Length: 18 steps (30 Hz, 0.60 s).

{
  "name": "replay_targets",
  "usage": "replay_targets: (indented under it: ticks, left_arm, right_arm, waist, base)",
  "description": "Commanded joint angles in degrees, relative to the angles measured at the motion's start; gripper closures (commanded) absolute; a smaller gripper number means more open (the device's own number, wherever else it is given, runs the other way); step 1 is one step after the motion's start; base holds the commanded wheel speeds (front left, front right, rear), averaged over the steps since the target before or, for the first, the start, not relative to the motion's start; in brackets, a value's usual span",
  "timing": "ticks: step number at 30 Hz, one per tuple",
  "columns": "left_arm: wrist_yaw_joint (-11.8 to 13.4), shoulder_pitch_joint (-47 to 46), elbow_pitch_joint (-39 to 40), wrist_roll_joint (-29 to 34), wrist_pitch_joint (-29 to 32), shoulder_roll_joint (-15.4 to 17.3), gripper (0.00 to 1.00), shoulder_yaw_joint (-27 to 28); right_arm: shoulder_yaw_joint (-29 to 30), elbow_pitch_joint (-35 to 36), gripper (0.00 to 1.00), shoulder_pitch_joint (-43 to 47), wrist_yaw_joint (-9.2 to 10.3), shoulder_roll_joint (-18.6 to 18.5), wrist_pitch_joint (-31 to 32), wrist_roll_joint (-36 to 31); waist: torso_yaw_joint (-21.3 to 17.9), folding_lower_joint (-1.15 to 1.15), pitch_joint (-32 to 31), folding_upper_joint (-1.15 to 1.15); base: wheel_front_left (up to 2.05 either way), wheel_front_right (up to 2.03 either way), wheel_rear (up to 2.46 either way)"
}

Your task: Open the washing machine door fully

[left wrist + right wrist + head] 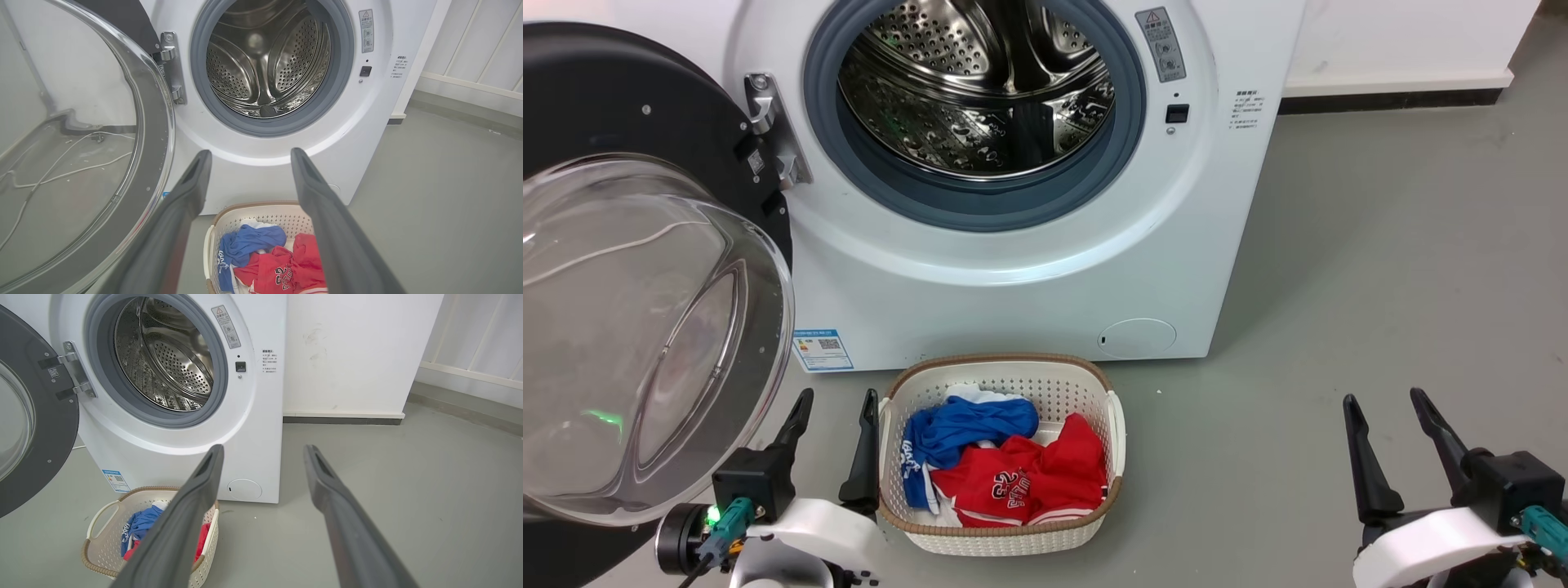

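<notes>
Washing machine door (645, 310) is found wide open beside the washing machine (1013, 278), with the drum (980, 90) exposed. Left end effector (838, 394) and right end effector (1383, 394) are held low, fingers apart and empty, judged parked because nothing is left to push.

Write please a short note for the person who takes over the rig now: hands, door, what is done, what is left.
The left hand is open and empty, low between the door and the basket.
The right hand is open and empty over the floor, right of the basket.
The door hangs wide to the left of the machine; the drum is exposed.
Done: door is open.
Left: perhaps nothing; I cannot tell if it is at its stop.
</notes>
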<state>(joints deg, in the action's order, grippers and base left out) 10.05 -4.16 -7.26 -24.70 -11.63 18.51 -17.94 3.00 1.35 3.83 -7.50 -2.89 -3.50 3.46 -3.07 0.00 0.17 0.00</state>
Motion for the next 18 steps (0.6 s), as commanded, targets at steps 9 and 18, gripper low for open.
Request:
replay_targets:
  ticks: [9,18]
  left_arm:
    - [-0.35,-1.19,-1.45,-0.69,-1.32,-0.3,0.0,0.31]
    - [-0.5,-1.5,-1.67,-1.14,-1.54,0.06,0.0,0.02]
  right_arm:
    - [0.17,-0.18,0.0,-1.39,0.01,0.03,-0.77,0.32]
    - [0.24,-0.25,0.0,-1.47,0.01,0.03,-0.89,0.26]
  waist:
    - [-0.08,0.0,0.73,0.0]
    - [0.19,0.0,0.83,0.0]
  base:
    - [0.0,0.0,0.0]
    - [0.0,0.0,0.0]
